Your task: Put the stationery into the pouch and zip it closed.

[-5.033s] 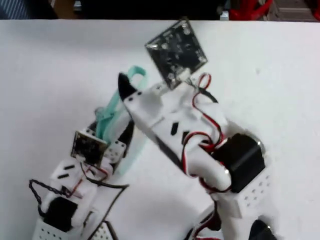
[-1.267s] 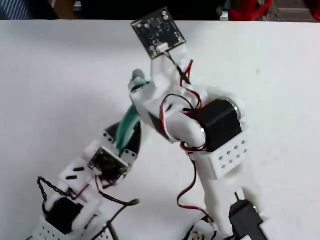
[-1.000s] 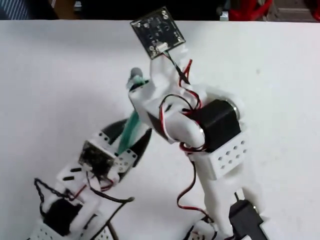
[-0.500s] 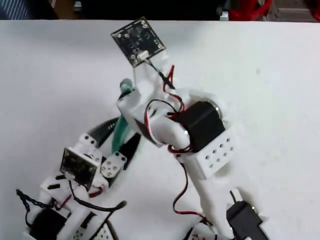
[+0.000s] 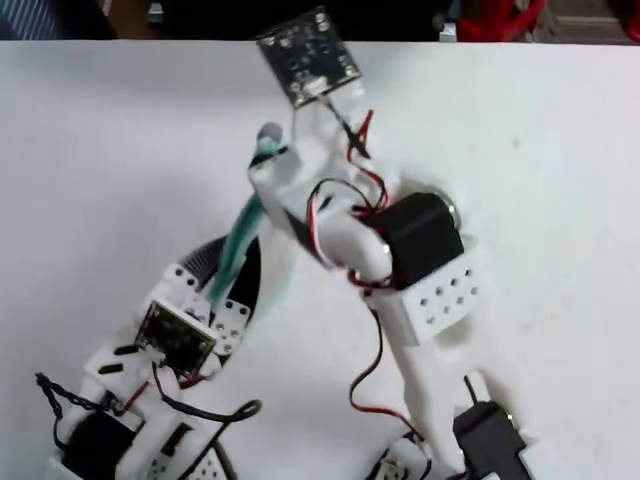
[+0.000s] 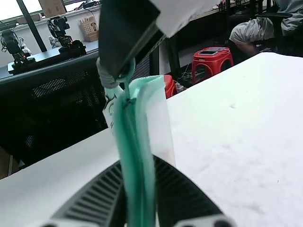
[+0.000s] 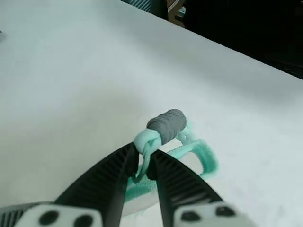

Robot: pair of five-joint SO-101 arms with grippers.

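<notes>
Your left gripper (image 6: pixel 138 172) pinched the pouch (image 6: pixel 142 111) tight between its fingers (likely to keep it stretched), while your right gripper (image 7: pixel 142 163) squeezed the zip pull (image 7: pixel 165 124) at its fingertips, ready for tugging.

One pouch (image 5: pixel 238 242): clear plastic with a mint-green zip edge. It is stretched on edge as a narrow strip, slanting from near-left up to far-centre. The near end is clamped between the jaws of the left gripper (image 6: pixel 138 198), with the green band rising straight out of them and a clear wall beside it. The pull (image 7: pixel 165 124), a green loop with a grey wrapped tab, is at the far end, pinched by the right gripper (image 7: pixel 142 163). The contents cannot be made out.
</notes>
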